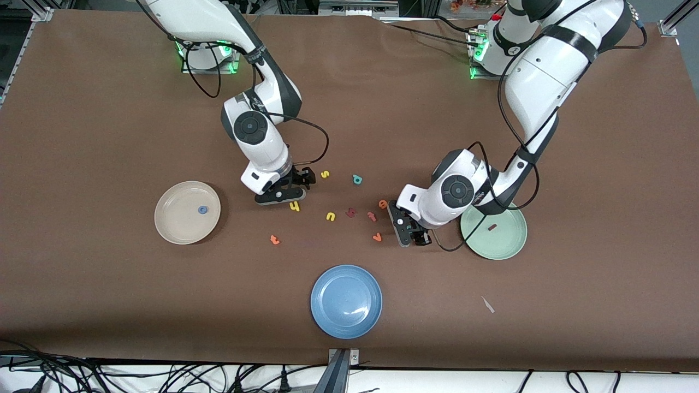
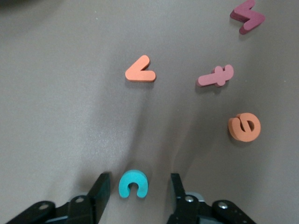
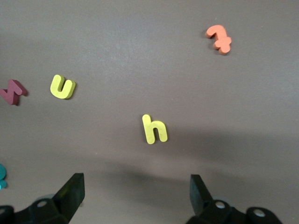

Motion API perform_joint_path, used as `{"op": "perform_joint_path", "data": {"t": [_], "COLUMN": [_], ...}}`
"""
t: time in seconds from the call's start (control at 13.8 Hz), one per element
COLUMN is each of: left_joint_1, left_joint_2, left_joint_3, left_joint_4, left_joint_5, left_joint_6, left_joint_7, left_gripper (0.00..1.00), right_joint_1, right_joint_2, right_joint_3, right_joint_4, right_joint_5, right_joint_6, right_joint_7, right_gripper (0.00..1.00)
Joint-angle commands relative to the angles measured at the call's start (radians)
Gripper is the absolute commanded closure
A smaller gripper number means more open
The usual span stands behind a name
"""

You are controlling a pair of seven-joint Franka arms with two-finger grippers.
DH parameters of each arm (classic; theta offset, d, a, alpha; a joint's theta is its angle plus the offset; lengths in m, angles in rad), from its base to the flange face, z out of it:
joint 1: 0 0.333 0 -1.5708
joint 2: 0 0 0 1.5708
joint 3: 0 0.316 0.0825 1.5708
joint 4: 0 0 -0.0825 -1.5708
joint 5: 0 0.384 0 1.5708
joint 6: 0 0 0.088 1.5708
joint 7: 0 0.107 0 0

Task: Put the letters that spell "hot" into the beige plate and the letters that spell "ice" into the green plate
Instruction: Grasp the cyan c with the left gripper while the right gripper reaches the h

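Observation:
My left gripper (image 2: 138, 189) (image 1: 410, 233) is down at the table, open, with the teal c (image 2: 133, 183) lying between its fingers and a gap on each side. The orange e (image 2: 244, 126) (image 1: 383, 204) lies close by. My right gripper (image 3: 135, 191) (image 1: 289, 188) is open and low over the table beside the yellow h (image 3: 154, 129) (image 1: 295, 206). The orange t (image 3: 219, 38) (image 1: 274, 239) lies nearer the front camera. The beige plate (image 1: 175, 229) holds the blue o (image 1: 202, 209). The green plate (image 1: 508, 245) holds the dark red i (image 1: 491, 227).
A blue plate (image 1: 346, 322) sits near the table's front edge. Loose letters lie between the grippers: orange v (image 1: 377, 237) (image 2: 140, 72), pinkish-red t (image 1: 372, 216) (image 2: 216, 76), dark red letter (image 1: 350, 212), yellow u (image 1: 330, 216) (image 3: 62, 87), yellow s (image 1: 325, 174), teal a (image 1: 357, 179).

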Motion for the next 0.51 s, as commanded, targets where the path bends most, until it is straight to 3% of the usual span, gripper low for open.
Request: {"op": "perform_joint_path", "data": {"t": [0.0,0.07,0.22,0.43], "left_joint_1": [-0.021,-0.02,-0.018,-0.015], "left_joint_2": [0.002,-0.001,-0.005,-0.012], "left_joint_3": [0.022,0.022,0.022,0.022], "left_joint_4": [0.0,0.0,-0.001,0.002], "left_joint_5": [0.016,0.014,0.014,0.014], "left_joint_6": [0.025,0.025,0.02,0.014], "left_joint_7": [0.021,0.039,0.048,0.048], "left_gripper": [0.71,0.85,1.0,1.0], "right_joint_1": [0.003,0.003,0.003,0.003], "right_joint_2": [0.029,0.039,0.083,0.149], "right_joint_3": [-0.009,-0.009,-0.009,-0.009], "right_joint_4": [0.038,0.048,0.1,0.17], "right_joint_5": [-0.012,-0.015,-0.035,-0.061], "right_joint_6": [-0.018,-0.017,-0.02,-0.035], "right_joint_7": [-0.009,-0.011,-0.02,-0.032], "right_gripper": [0.0,0.0,0.0,0.0]}}
